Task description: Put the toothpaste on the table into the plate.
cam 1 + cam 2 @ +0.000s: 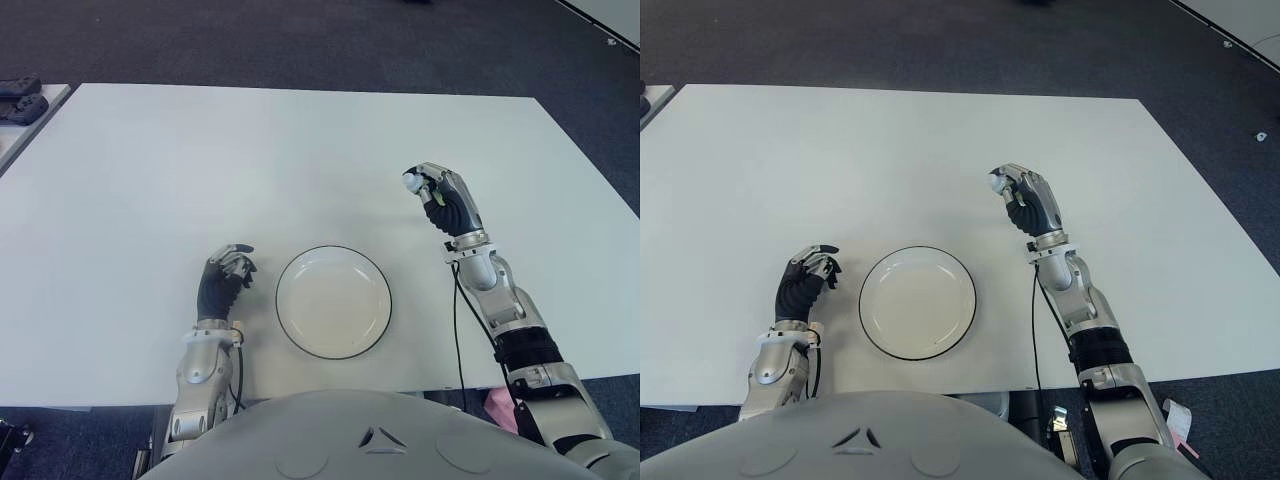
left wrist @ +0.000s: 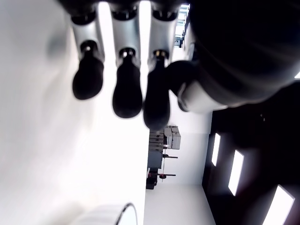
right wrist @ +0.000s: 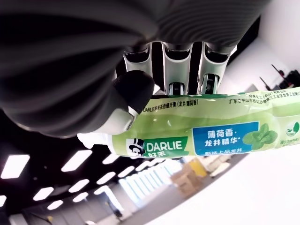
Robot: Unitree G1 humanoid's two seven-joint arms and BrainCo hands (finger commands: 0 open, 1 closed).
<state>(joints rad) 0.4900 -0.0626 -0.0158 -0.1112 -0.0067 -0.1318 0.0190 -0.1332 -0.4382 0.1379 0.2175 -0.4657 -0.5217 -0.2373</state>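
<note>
Toothpaste [image 3: 206, 133] gripped in the right hand [image 1: 440, 195], beyond and right of the plate [image 1: 333, 302].
The left hand [image 1: 226, 275], just left of the plate, seems loosely curled and holds nothing.

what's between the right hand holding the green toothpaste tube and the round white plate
Nothing: only bare white table separates the right hand, shut on the green toothpaste tube, from the round white dark-rimmed plate, as both eye views show.
</note>
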